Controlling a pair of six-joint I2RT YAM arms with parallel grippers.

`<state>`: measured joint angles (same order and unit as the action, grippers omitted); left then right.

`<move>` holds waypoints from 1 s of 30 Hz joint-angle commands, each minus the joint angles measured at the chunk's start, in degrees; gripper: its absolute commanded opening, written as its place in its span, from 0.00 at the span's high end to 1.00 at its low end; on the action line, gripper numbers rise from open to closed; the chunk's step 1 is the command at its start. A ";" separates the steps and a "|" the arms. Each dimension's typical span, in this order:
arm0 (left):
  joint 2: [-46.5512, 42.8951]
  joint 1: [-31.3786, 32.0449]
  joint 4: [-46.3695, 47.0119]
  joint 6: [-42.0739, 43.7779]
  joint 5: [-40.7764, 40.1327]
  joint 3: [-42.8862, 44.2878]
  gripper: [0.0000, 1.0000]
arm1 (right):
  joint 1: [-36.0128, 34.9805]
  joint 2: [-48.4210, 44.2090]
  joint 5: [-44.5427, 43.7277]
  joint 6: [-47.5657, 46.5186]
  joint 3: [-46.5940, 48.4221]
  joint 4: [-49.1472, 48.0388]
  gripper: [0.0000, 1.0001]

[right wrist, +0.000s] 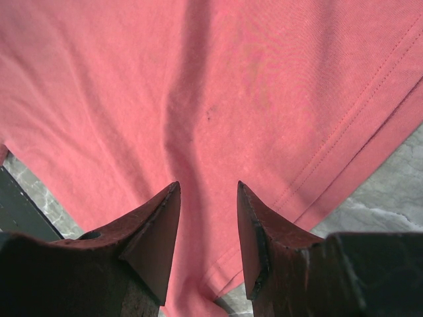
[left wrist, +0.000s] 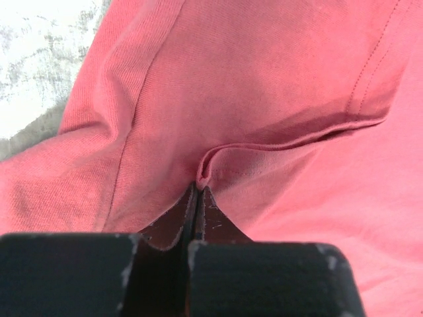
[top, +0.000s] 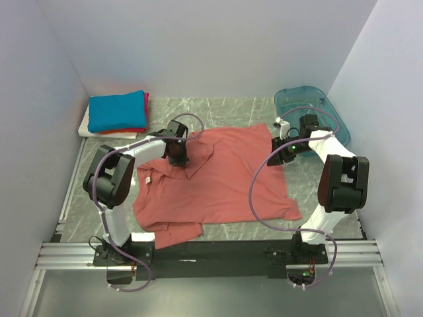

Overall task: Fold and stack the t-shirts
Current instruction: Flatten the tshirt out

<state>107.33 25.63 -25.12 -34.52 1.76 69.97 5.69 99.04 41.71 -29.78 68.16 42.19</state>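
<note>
A large salmon-pink t-shirt (top: 218, 185) lies spread and rumpled across the middle of the table. My left gripper (top: 177, 157) is down on its upper left part, near the collar. In the left wrist view that gripper (left wrist: 199, 188) is shut on a small pinched fold of the pink cloth (left wrist: 264, 79). My right gripper (top: 277, 155) hovers at the shirt's right edge. In its wrist view the right gripper (right wrist: 208, 188) is open, with the hemmed edge of the pink cloth (right wrist: 231, 79) lying under the gap. A folded blue t-shirt (top: 117, 109) tops a stack with red (top: 125, 131) and white (top: 84, 125) ones at the back left.
A translucent teal bin (top: 310, 105) stands at the back right, just behind the right arm. Grey marbled tabletop (right wrist: 390, 191) shows past the shirt's hem. White walls close in the table on three sides.
</note>
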 commanded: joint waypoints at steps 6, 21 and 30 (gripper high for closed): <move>-4.76 -0.05 -1.15 0.68 0.61 2.71 1.00 | 0.46 -1.22 0.91 -1.51 0.31 1.05 0.53; -14.68 -6.19 -5.29 6.22 -1.58 5.70 1.00 | 0.37 2.46 -15.15 0.42 5.40 -4.66 0.53; -16.71 -10.68 -4.50 8.68 -0.35 6.84 1.00 | -3.22 8.70 -21.67 2.97 11.38 -6.16 0.50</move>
<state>93.14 15.38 -29.93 -27.81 1.41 74.08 4.89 106.56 23.68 -28.47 77.17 37.71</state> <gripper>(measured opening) 0.013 0.495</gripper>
